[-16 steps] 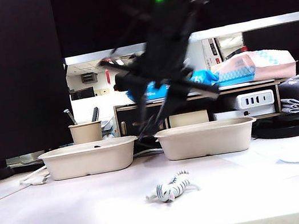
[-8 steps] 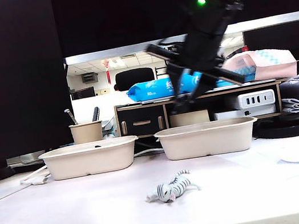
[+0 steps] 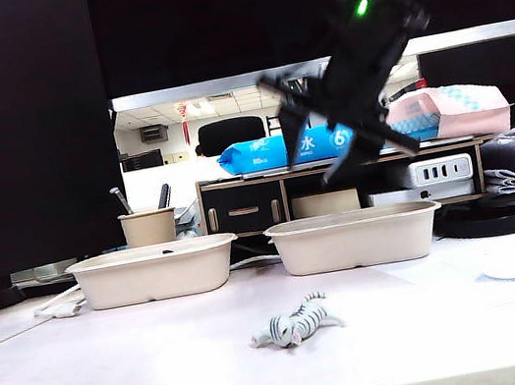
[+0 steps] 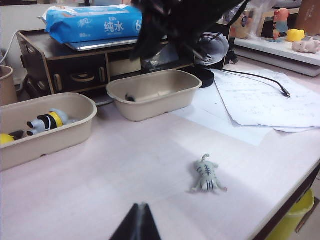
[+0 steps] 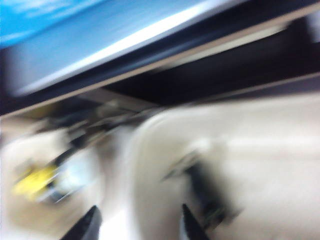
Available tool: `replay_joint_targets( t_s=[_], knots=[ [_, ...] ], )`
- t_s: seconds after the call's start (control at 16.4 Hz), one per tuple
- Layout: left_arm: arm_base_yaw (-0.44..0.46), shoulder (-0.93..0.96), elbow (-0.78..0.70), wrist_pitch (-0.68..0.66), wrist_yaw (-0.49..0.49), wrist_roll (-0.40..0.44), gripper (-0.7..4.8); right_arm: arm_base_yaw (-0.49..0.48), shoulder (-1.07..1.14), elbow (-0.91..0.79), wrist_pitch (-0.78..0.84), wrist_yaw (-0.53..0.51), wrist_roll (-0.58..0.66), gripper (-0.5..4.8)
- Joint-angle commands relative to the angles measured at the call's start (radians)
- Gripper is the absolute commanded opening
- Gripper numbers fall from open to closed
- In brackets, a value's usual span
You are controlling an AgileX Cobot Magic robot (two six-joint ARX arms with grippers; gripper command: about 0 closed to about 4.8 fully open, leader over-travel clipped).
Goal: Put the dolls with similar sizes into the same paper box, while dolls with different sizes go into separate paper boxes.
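A: Where do the dolls stand right now?

B: Three are boxed. In the left wrist view the left paper box (image 4: 75, 112) holds the yellow-and-black doll (image 4: 6, 138) and the white, pale-blue and black doll (image 4: 47, 121) lying side by side, so the two bigger ones share a box. The right paper box (image 4: 172, 95) has the small black animal (image 4: 129, 97) at its left end. The zebra (image 4: 206, 176) lies alone on the tabletop (image 4: 125, 175), in front of both boxes and well apart from them.

A: And the tools?

B: The right tool (image 3: 343, 138) hangs in the air above the right paper box, empty as far as I can see. Its own camera is badly blurred, but the two dark fingertips (image 5: 90, 222) show with a clear gap between them, so they stand apart with nothing clamped. The left tool (image 4: 138, 225) is held in the air off to the left, its tips drawn together to a point, holding nothing.

A: Why would the right one be up there?

B: My guess is that height keeps it clear of the box rims. The zebra matches the black animal in size, so I judge it belongs in the right box, and that arm is the nearer one to fetch it
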Motion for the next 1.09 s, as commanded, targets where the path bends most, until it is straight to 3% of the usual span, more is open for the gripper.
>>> replay_joint_targets(
  t_s=[0.06,0.24,0.36,0.55,0.85,0.97,1.09],
  knots=[
    [-0.002,0.127,0.000,0.008,0.003,0.001,-0.05,0.023,-0.100,0.003,-0.248,-0.050,-0.032,2.03],
    [-0.002,0.169,0.000,-0.006,0.003,0.001,-0.05,0.107,-0.175,0.003,-0.502,-0.045,-0.075,2.02],
    [-0.002,0.171,0.000,-0.005,0.003,0.001,-0.05,0.219,-0.188,0.003,-0.618,-0.032,-0.042,1.99],
    [-0.002,0.174,0.000,-0.005,0.004,0.001,-0.05,0.335,-0.185,0.002,-0.624,0.060,0.045,1.45],
    [-0.003,0.186,0.000,-0.005,0.003,0.001,-0.05,0.431,-0.184,0.001,-0.709,0.144,0.222,1.46],
    [-0.003,0.186,0.000,-0.006,0.003,0.001,-0.05,0.455,-0.176,0.001,-0.693,0.172,0.275,1.50],
    [-0.006,0.186,0.001,-0.006,0.003,0.001,-0.05,0.458,-0.163,0.001,-0.695,0.187,0.304,2.21]
  ],
)
